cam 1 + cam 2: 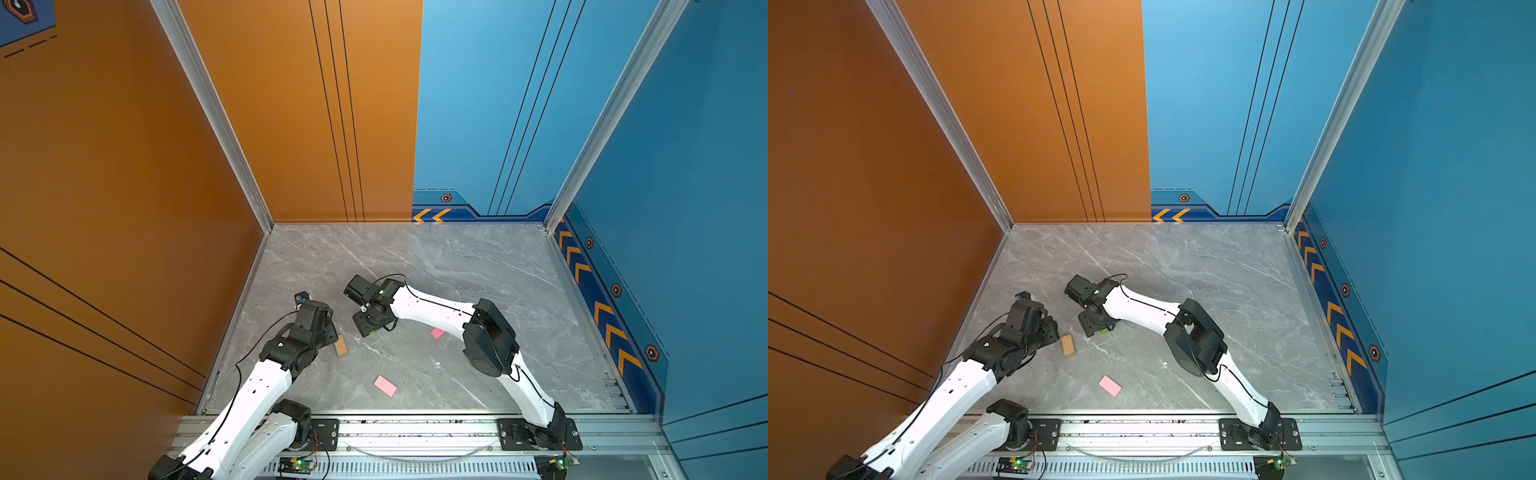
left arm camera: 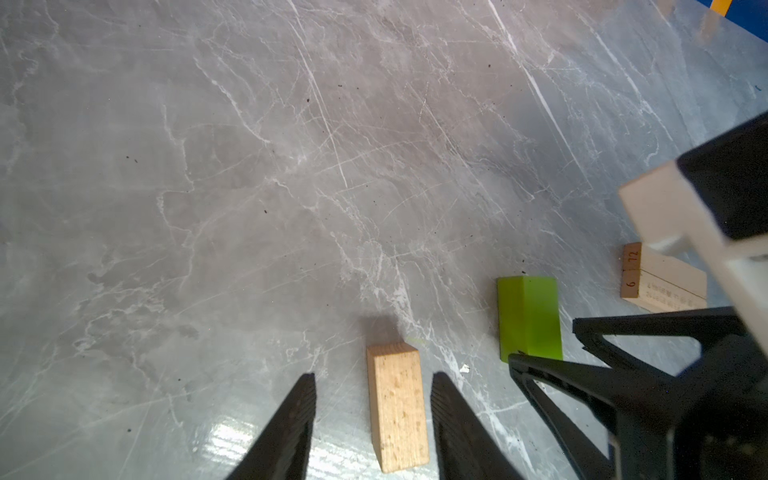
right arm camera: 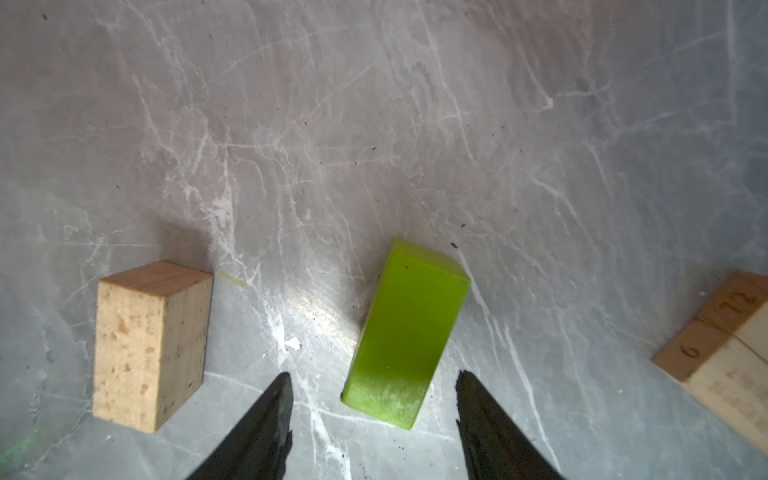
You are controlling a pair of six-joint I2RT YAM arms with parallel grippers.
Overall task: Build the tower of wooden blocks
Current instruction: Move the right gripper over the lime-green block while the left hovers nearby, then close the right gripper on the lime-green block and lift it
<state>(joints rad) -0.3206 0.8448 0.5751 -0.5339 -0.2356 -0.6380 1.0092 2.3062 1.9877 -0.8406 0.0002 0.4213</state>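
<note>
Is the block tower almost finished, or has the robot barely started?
Barely started. Done: nothing is stacked yet, and the pieces lie apart on the table. In hand: the left gripper sits open above the tan bar, and the right gripper sits open around the green bar; neither grips. Left: the near pink slab and the far pink slab lie flat, so all the stacking remains.

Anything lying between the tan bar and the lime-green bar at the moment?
No block: just bare marble table with a small white fleck between the tan bar and the lime-green bar, seen in the right wrist view.
</note>
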